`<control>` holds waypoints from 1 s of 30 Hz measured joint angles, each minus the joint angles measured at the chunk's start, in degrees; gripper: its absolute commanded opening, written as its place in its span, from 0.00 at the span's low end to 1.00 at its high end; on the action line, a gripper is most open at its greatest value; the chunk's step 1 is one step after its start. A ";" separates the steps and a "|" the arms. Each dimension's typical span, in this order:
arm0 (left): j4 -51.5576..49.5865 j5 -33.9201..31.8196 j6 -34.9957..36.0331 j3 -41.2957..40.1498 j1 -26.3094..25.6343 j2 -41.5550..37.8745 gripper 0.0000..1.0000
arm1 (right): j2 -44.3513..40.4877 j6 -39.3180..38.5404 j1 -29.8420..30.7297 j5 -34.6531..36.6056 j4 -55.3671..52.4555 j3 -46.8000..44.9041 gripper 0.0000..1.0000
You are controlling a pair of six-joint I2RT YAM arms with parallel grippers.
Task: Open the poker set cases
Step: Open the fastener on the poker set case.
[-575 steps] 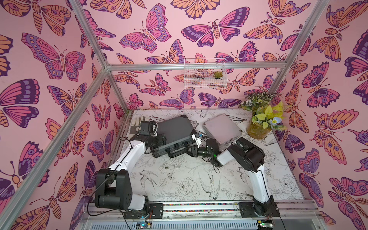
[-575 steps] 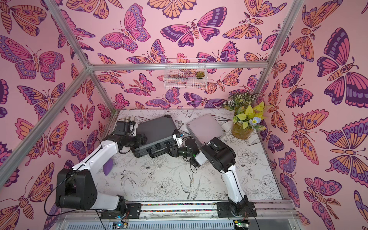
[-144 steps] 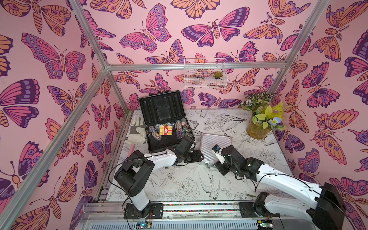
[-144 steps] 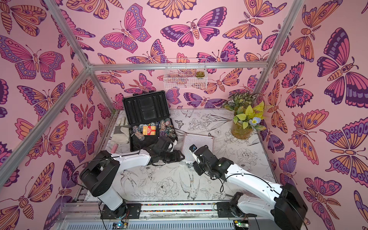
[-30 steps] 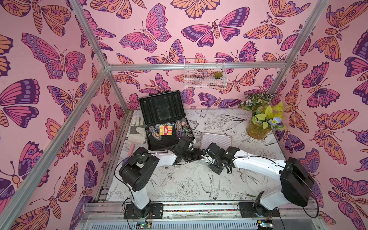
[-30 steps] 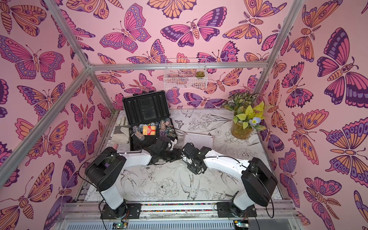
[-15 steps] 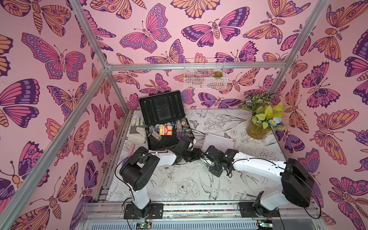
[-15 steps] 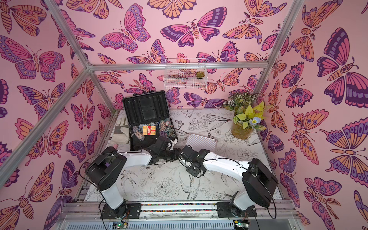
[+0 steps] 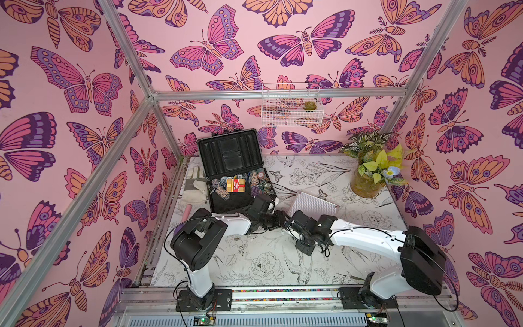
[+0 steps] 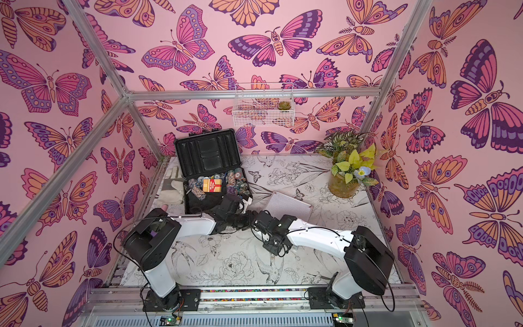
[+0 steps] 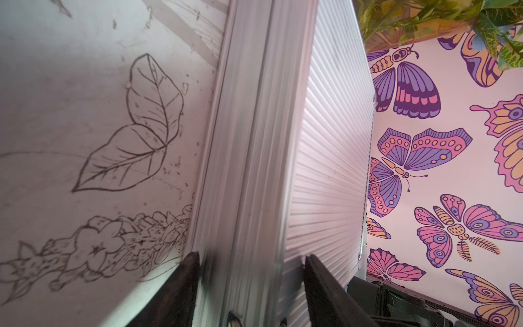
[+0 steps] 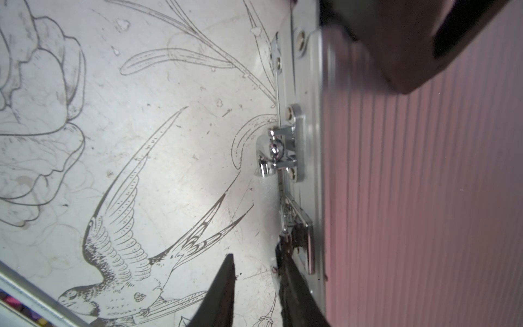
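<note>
The large dark grey plastic case with moulded lid (image 9: 230, 154) sits in the upper left of the white bird-and-flower printed tabletop (image 9: 254, 263) in both top views. Its long axis runs across the frame, its lid stands up against the back wall, and poker chips and a red card box lie in the open base. Right of it, near the centre of the frame, lies the smaller silver ribbed aluminium case (image 9: 312, 203) with its lid down. Its long axis slants from upper left to lower right and its latched front edge faces the lower frame. Both arms meet at this case's lower left corner. In the left wrist view the left gripper (image 11: 250, 259) straddles the case's side edge, one finger by the table and one on the ribbed top, clamping it. In the right wrist view the right gripper (image 12: 254, 252) has a narrow gap with nothing between the fingers, and one fingertip touches the chrome latch (image 12: 304, 240).
</note>
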 measured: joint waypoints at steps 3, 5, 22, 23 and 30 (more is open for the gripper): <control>0.13 0.07 -0.04 0.00 0.02 0.09 0.60 | -0.11 0.55 0.17 -0.17 0.20 -0.20 0.30; 0.17 0.07 -0.09 0.00 0.02 0.09 0.60 | -0.15 0.92 0.17 -0.22 0.33 -0.26 0.30; 1.44 0.13 -1.05 -0.37 0.00 0.31 0.60 | 0.70 1.57 1.75 -3.10 0.52 -0.90 0.32; 1.53 0.13 -1.09 -0.39 0.00 0.31 0.60 | 0.70 1.77 1.79 -3.26 0.52 -0.90 0.32; 2.03 0.13 -1.49 -0.74 0.02 0.31 0.62 | -0.13 6.03 2.05 -3.32 0.74 -1.05 0.33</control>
